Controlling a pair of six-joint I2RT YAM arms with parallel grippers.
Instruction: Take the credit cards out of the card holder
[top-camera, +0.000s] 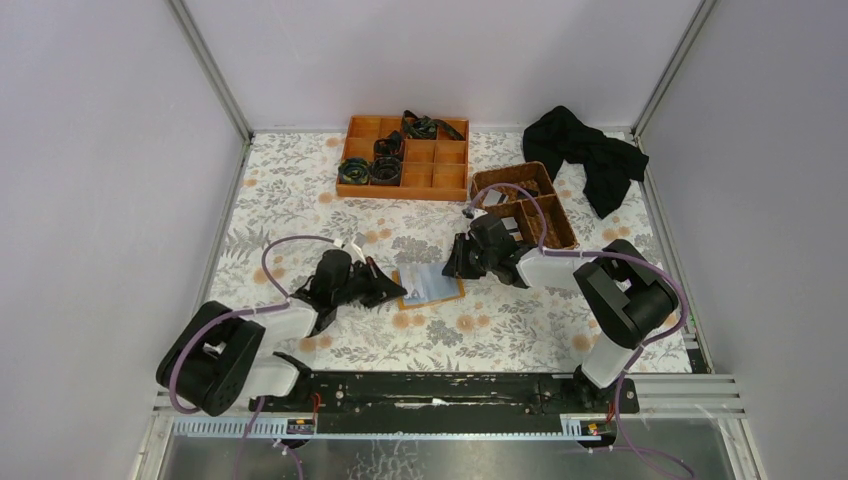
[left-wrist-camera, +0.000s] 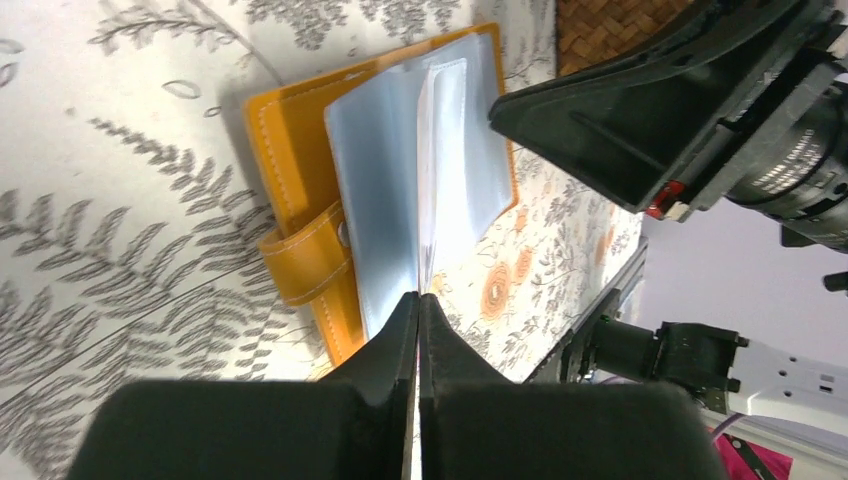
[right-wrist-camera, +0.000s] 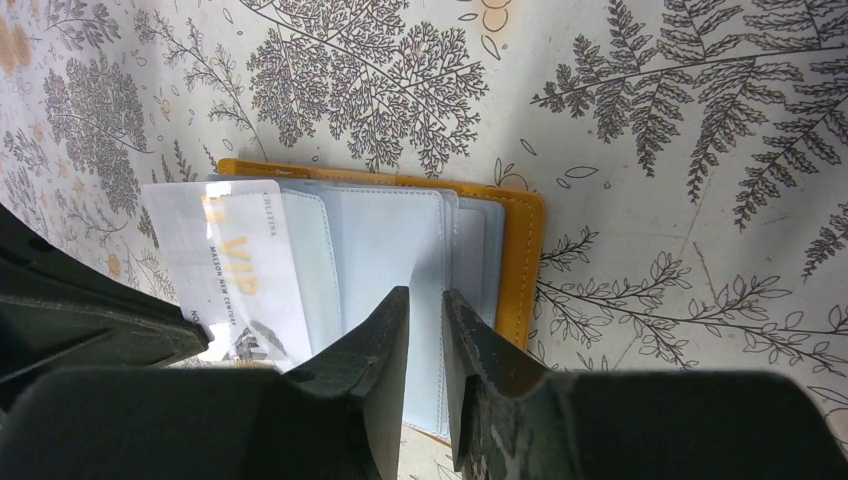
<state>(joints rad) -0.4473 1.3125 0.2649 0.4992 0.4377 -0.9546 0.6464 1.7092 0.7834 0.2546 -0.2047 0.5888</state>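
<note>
The card holder (top-camera: 432, 285) lies open on the table, orange rim up and pale blue-grey sleeves showing (left-wrist-camera: 375, 180) (right-wrist-camera: 380, 230). A white credit card (right-wrist-camera: 240, 270) with gold "VIP" lettering sticks out of its sleeves toward the left arm. It shows edge-on in the left wrist view (left-wrist-camera: 428, 170). My left gripper (top-camera: 393, 287) (left-wrist-camera: 418, 300) is shut on the near end of this card. My right gripper (top-camera: 457, 266) (right-wrist-camera: 426, 296) is almost shut, with a narrow empty gap. Its tips are on the holder's sleeves near the orange edge.
A large orange compartment tray (top-camera: 405, 186) with dark coiled items stands at the back. A brown wicker basket (top-camera: 535, 215) is behind the right arm and a black cloth (top-camera: 590, 150) lies at the back right. The right gripper's body (left-wrist-camera: 640, 110) looms close over the holder.
</note>
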